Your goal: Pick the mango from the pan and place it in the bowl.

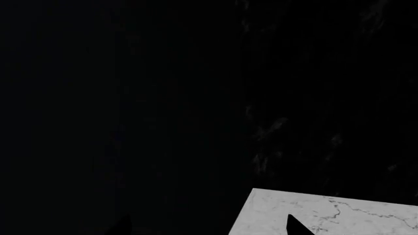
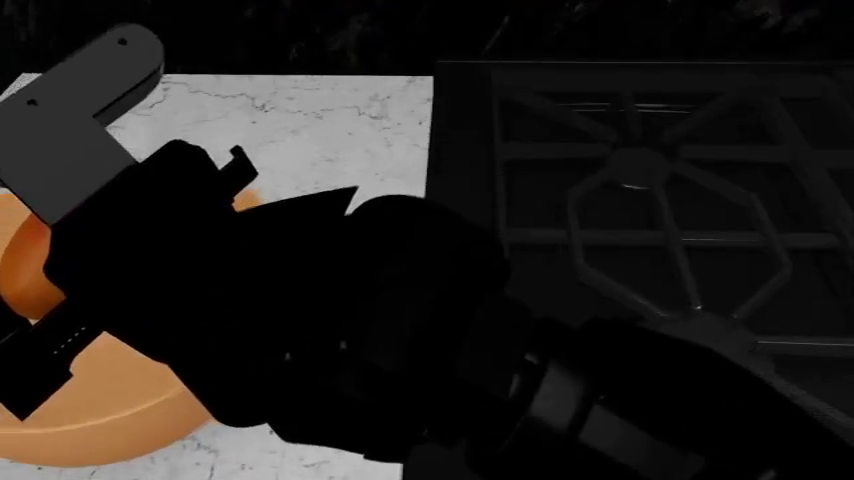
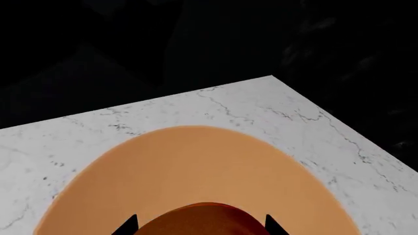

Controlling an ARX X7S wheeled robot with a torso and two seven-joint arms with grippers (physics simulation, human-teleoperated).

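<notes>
Mostly dark background with just a corner of marble tabletop (image 1: 339, 213) is all the left hand (image 1: 209, 230) cam shows, w/ two dark tips far apart and nothing between them; it looks parked out of the way. Right hand (image 3: 196, 226) hangs over the orange bowl (image 3: 189, 171), its tips closed on both sides of the mango (image 3: 196, 220), prob. so the fruit drops right in. Mango is not yet let go. Pan is not in view.
</notes>
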